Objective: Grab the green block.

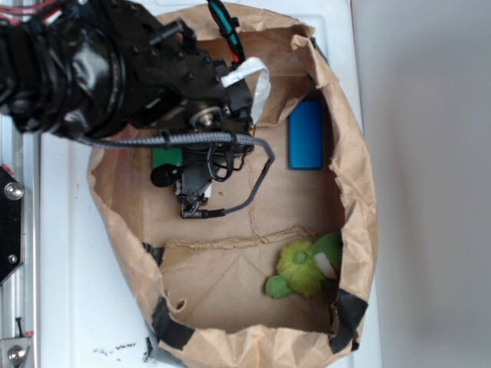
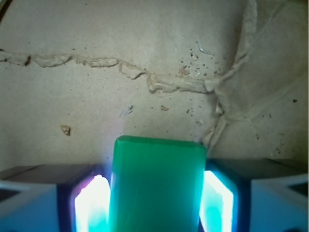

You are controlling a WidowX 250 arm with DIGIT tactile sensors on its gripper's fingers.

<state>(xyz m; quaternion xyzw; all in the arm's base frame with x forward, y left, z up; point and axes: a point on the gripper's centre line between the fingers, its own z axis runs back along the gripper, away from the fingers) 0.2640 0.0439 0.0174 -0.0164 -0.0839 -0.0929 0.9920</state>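
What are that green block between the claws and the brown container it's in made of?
The green block looks like smooth, slightly translucent plastic or resin: it glows at the edges and has crisp corners. The container appears to be a brown paper bag: creased, matte, with torn rolled-down walls and dark tape at the corners.

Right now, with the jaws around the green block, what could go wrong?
1. The green block sits between the fingers, but contact isn't clearly visible; it may slip on lifting.
2. The gripper works deep inside the paper bag, so the arm or its cable could snag the crumpled wall.
3. The arm hides most of the block in the exterior view, so checking the grasp depends on the wrist view.
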